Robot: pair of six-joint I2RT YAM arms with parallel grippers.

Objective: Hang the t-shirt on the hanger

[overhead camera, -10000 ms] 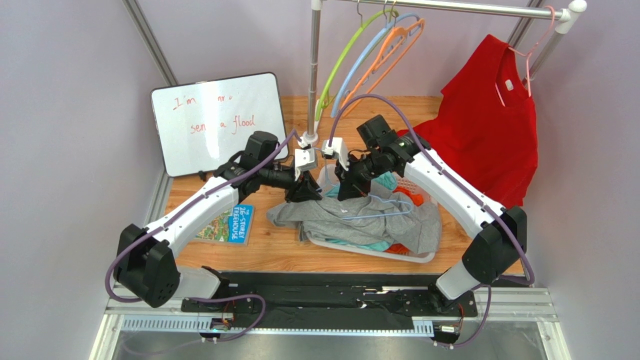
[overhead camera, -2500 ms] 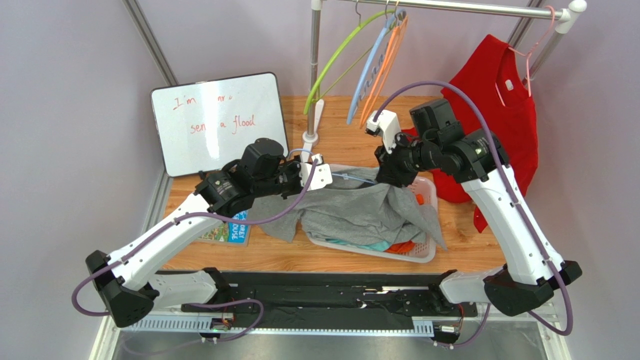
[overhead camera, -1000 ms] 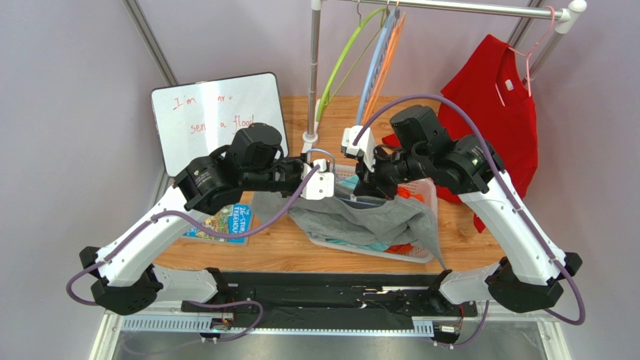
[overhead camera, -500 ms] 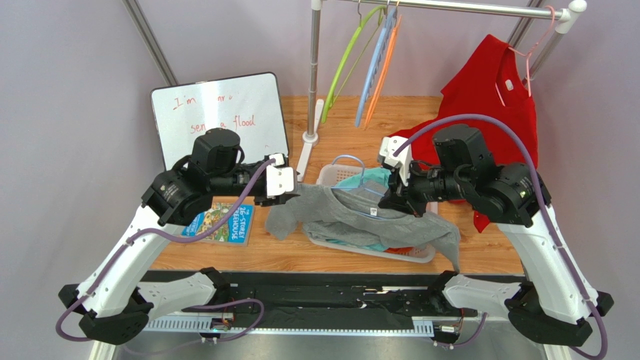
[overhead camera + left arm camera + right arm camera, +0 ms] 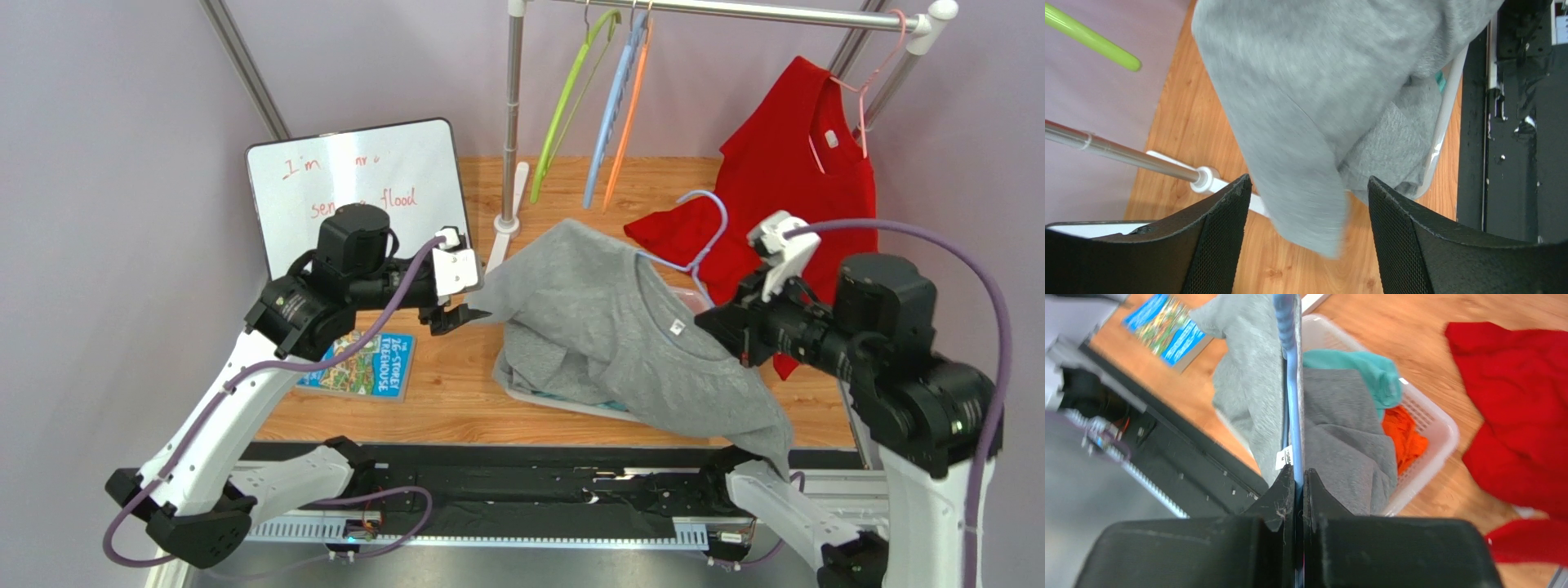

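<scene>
The grey t-shirt [image 5: 601, 319] hangs spread over the thin pale-blue hanger [image 5: 702, 233], lifted above the basket, its white neck label showing. My right gripper [image 5: 736, 337] is shut on the hanger. In the right wrist view the jaws [image 5: 1298, 471] pinch the hanger's blue bar [image 5: 1289, 331], with the t-shirt [image 5: 1247, 386] draped on both sides. My left gripper [image 5: 456, 316] stands open beside the shirt's left sleeve. In the left wrist view the t-shirt's sleeve [image 5: 1303, 122] hangs loose in front of that gripper's [image 5: 1309, 179] spread fingers, apart from both.
A white basket [image 5: 1438, 425] below holds a teal garment [image 5: 1370, 367] and an orange one [image 5: 1404, 438]. A red t-shirt [image 5: 797, 159] hangs at the back right. Green, blue and orange hangers [image 5: 589, 98] hang on the rail. A whiteboard [image 5: 356, 196] and a book [image 5: 364, 364] lie at the left.
My right arm has lifted the hanger up and to the right, raising the t-shirt out of the basket. My left gripper has opened and let go of the shirt.
</scene>
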